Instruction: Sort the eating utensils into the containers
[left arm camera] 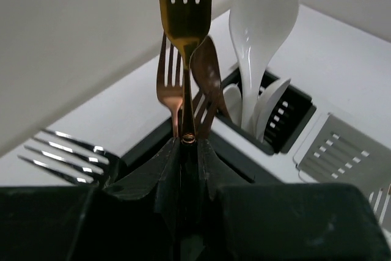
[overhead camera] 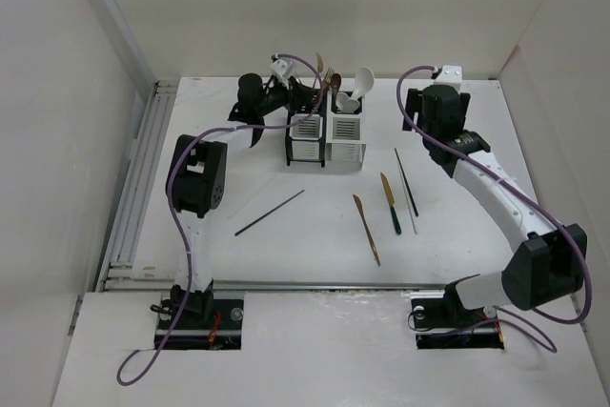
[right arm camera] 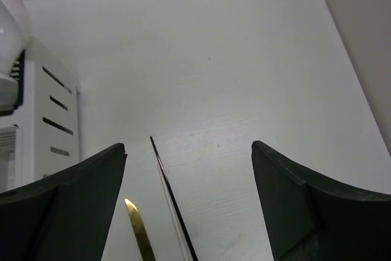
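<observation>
Left hand [left arm camera: 189, 142] pinches a gold fork [left arm camera: 183, 10] upright above the fork container [overhead camera: 303, 145], upper centre; next, lower and release. Right hand [right arm camera: 188, 151], spread, hovers over a black chopstick [right arm camera: 173, 203]

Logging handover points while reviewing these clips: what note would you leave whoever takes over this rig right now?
Left gripper: shut on a gold metal fork, tines up, at the black slotted holder; not released.
Right gripper: open, empty, over a thin black chopstick right of the white slotted holder.
Done: copper fork stands in the black holder; brown spoon and white spoons in the white one.
Left on the table: that chopstick, a white chopstick beside it, a copper knife, a dark-handled knife, another black chopstick.
</observation>
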Controlling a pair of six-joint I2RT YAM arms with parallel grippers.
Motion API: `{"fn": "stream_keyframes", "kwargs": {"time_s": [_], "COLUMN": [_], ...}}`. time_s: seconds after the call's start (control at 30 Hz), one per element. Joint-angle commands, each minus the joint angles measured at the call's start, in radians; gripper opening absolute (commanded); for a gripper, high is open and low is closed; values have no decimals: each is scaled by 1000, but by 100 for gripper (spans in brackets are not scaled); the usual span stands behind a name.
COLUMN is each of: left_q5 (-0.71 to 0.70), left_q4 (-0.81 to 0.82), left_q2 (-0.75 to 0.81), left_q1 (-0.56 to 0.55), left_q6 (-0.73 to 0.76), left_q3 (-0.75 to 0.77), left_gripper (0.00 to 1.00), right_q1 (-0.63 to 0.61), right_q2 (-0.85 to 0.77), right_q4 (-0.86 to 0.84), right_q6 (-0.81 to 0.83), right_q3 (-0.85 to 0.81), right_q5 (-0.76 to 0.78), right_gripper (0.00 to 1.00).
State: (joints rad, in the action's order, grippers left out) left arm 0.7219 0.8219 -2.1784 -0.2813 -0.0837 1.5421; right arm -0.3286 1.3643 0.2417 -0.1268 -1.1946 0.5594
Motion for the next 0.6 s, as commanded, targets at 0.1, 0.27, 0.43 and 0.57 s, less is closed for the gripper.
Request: {"fn": "stream_keyframes", "kwargs": {"time_s": [0.1,0.27,0.43,0.57], "left_q5": [-16,-61,-70,-61], "left_q4": [34,2,-78,-148], "left_q2": [57,92,150,206], "left_q1": [1,1,1,10], "left_q6": [58,47,47,56], "left_q3": [-59,-79,-69,-69], "left_gripper": [14,35,53,54], "right_q1": [65,106,151,160], "right_q2": [99,196,320,351], "right_q4": [192,281,326,337], "right_q6": [4,4,-5,-5], "right_q3": [-45,-54,-65,-51], "right_q5": [-150,-263,-395,-423], "right_gripper": [91,91,69,48]}}
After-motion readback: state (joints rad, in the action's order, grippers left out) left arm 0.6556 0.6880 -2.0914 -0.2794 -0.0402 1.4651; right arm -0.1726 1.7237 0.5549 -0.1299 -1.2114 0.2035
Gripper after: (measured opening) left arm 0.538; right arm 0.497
